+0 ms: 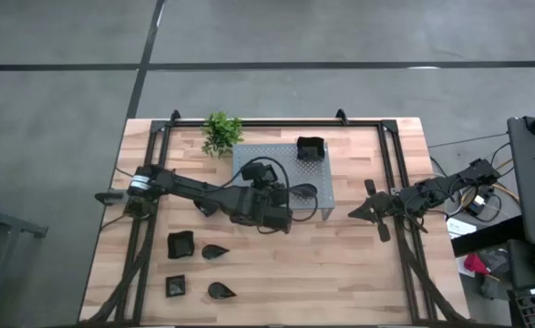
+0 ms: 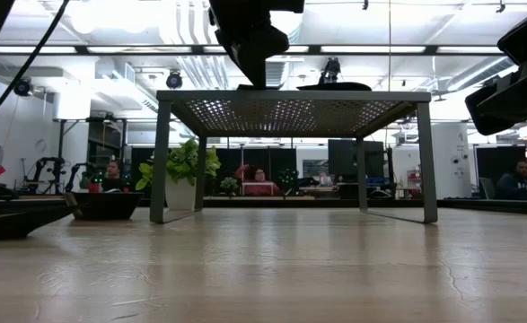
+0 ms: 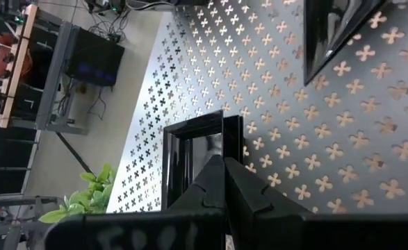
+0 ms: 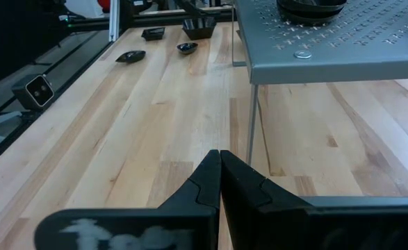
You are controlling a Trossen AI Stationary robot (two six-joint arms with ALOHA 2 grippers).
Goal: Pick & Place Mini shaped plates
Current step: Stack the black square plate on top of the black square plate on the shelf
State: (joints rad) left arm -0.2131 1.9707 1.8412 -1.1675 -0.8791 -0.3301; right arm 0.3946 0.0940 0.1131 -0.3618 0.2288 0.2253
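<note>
Several glossy black mini plates show. A small square plate sits on the grey perforated stand, with my left gripper shut at its rim. A larger square plate and a teardrop plate also rest on the stand. On the table near the left edge lie two square plates and two teardrop plates. My right gripper is shut, in the air right of the stand. My left gripper is shut at one side wall of the small square plate's rim, coming down from above at a slant. The fingertips hide the place of contact, so I cannot tell whether the wall is between them. The plate's bottom lies flat on the stand's top.
A small green potted plant stands at the stand's far left corner. The stand's legs leave open room beneath its top. Bare wood lies between the stand and the table's near edge. People sit in the room behind the table.
</note>
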